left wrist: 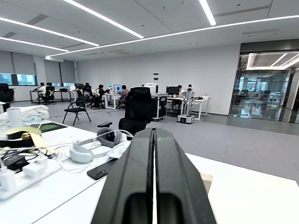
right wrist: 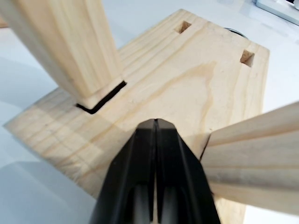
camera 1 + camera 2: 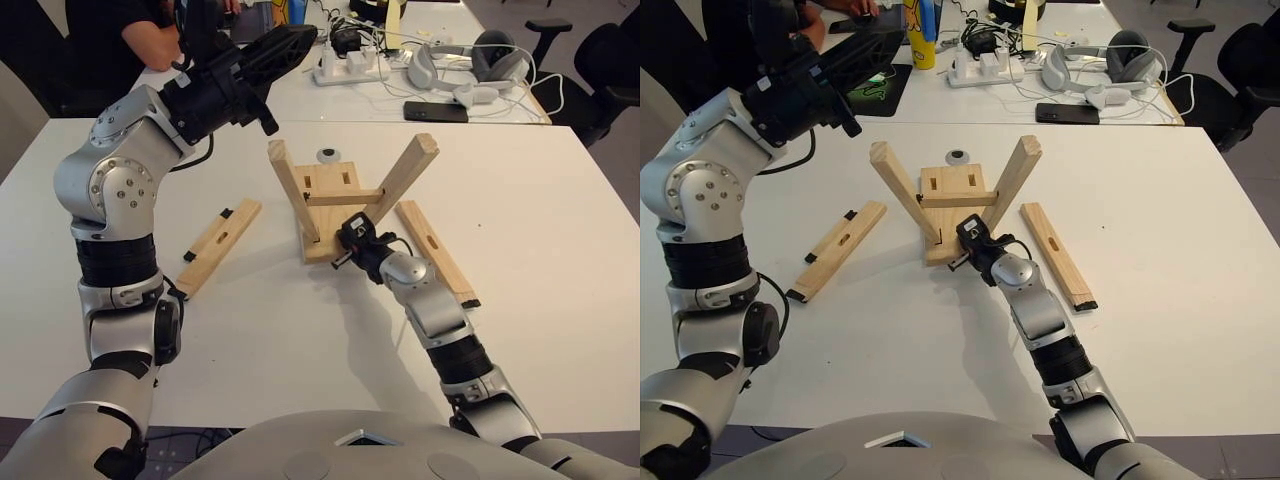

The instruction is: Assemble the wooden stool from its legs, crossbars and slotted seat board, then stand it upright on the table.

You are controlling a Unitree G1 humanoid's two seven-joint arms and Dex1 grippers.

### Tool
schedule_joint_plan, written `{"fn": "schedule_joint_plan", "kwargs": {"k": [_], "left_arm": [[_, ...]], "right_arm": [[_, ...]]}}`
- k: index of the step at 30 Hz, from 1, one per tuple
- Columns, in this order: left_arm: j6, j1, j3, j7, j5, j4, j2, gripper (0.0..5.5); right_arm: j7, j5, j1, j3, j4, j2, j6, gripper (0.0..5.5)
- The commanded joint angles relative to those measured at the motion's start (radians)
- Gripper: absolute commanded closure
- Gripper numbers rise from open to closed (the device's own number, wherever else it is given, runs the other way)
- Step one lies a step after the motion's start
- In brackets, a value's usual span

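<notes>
The slotted seat board (image 3: 333,180) lies flat on the white table, underside up. Two legs stand in its near slots and splay outward, one to the left (image 3: 292,188) and one to the right (image 3: 405,175). A crossbar (image 3: 345,197) joins them. My right gripper (image 3: 345,243) is shut with nothing in it, and its tip (image 2: 155,125) rests over the board's near part between the two legs. Two more legs lie loose on the table, one to the left (image 3: 218,243) and one to the right (image 3: 435,250). My left gripper (image 3: 300,40) is shut and held high over the table's back left, and its fingers (image 1: 153,140) point out into the room.
A small round grey disc (image 3: 328,155) sits just behind the seat board. The adjoining desk behind holds a power strip (image 3: 350,65), headphones (image 3: 470,60) and a phone (image 3: 436,111). Bare tabletop stretches along the front and at the far right.
</notes>
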Motion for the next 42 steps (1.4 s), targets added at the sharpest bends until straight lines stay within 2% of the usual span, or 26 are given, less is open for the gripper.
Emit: {"fn": "schedule_joint_plan", "kwargs": {"k": [1, 7, 10, 11, 15, 17, 19, 28, 32, 36, 38, 40, 42], "left_arm": [[0.013, -0.069, 0.014, 0.018, -0.016, 0.006, 0.008, 5.46], [-0.013, -0.167, 0.091, 0.068, -0.029, 0.001, 0.051, 5.46], [-0.008, -0.146, 0.085, 0.071, -0.038, 0.021, 0.023, 5.46], [-0.002, -0.118, 0.062, 0.061, -0.036, 0.032, 0.005, 5.46], [-0.06, 0.148, -0.259, -0.088, 0.157, 0.145, 0.005, 5.46], [-0.088, 0.194, -0.348, -0.114, 0.212, 0.141, 0.008, 5.46], [-0.094, 0.186, -0.36, -0.114, 0.217, 0.121, -0.005, 5.46], [-0.089, -0.014, -0.12, -0.002, 0.107, 0.063, -0.009, 5.46], [-0.037, -0.207, 0.036, 0.061, 0.022, 0.031, 0.071, 5.46], [-0.031, -0.386, 0.144, 0.128, -0.063, 0.049, 0.092, 5.46], [-0.007, -0.418, 0.164, 0.154, -0.107, 0.053, 0.077, 5.46], [0.039, -0.358, 0.134, 0.166, -0.128, 0.042, 0.046, 5.46], [0.083, -0.144, -0.047, 0.135, -0.044, 0.039, 0.032, 5.46]], "right_arm": [[0.015, -0.018, 0.108, 0.058, 0.17, -0.017, 0.117, 5.5], [0.028, -0.021, 0.103, 0.075, 0.182, -0.022, 0.112, 5.5], [0.034, -0.022, 0.106, 0.085, 0.176, -0.029, 0.117, 5.5], [0.036, -0.022, 0.107, 0.087, 0.174, -0.03, 0.119, 5.5], [0.035, -0.016, 0.114, 0.092, 0.147, -0.026, 0.14, 5.5], [0.039, -0.02, 0.122, 0.104, 0.143, -0.029, 0.15, 5.5], [0.046, -0.02, 0.128, 0.109, 0.146, -0.029, 0.155, 5.5], [0.052, -0.024, 0.134, 0.112, 0.164, -0.029, 0.163, 5.5], [0.053, -0.023, 0.135, 0.106, 0.162, -0.032, 0.165, 5.5], [0.053, -0.022, 0.142, 0.103, 0.156, -0.037, 0.165, 5.5], [0.054, -0.022, 0.145, 0.104, 0.154, -0.038, 0.166, 5.5], [0.054, -0.022, 0.147, 0.105, 0.149, -0.04, 0.168, 5.5], [0.055, -0.02, 0.147, 0.107, 0.143, -0.038, 0.172, 5.5]]}}
